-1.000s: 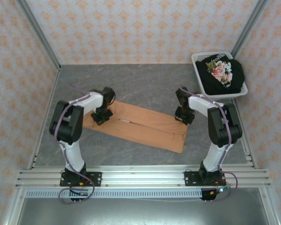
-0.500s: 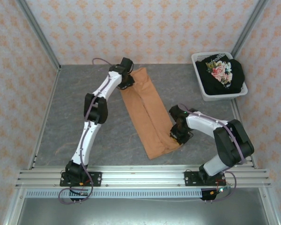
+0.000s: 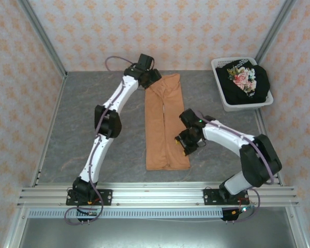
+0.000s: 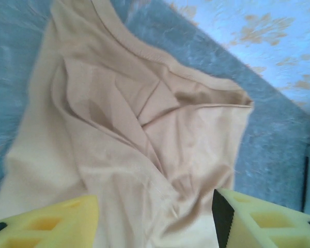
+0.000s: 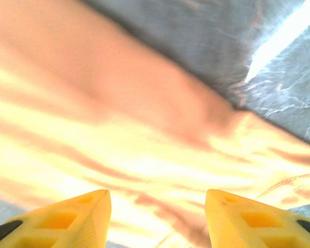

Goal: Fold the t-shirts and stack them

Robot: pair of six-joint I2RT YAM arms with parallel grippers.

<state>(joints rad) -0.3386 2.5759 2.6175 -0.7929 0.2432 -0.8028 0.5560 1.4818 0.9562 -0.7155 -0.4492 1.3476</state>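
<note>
Both jaws spread; left gripper (image 3: 153, 77) at collar; right gripper (image 3: 185, 146) near bottom; orange t-shirt (image 3: 163, 121) folds may flop open if fingers snag.

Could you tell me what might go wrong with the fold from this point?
1. The orange t-shirt is bunched under the open left gripper; folding now could trap those creases.
2. The open right gripper hangs at the strip's right edge, so a pinch there might lift one layer and undo the fold.
</note>
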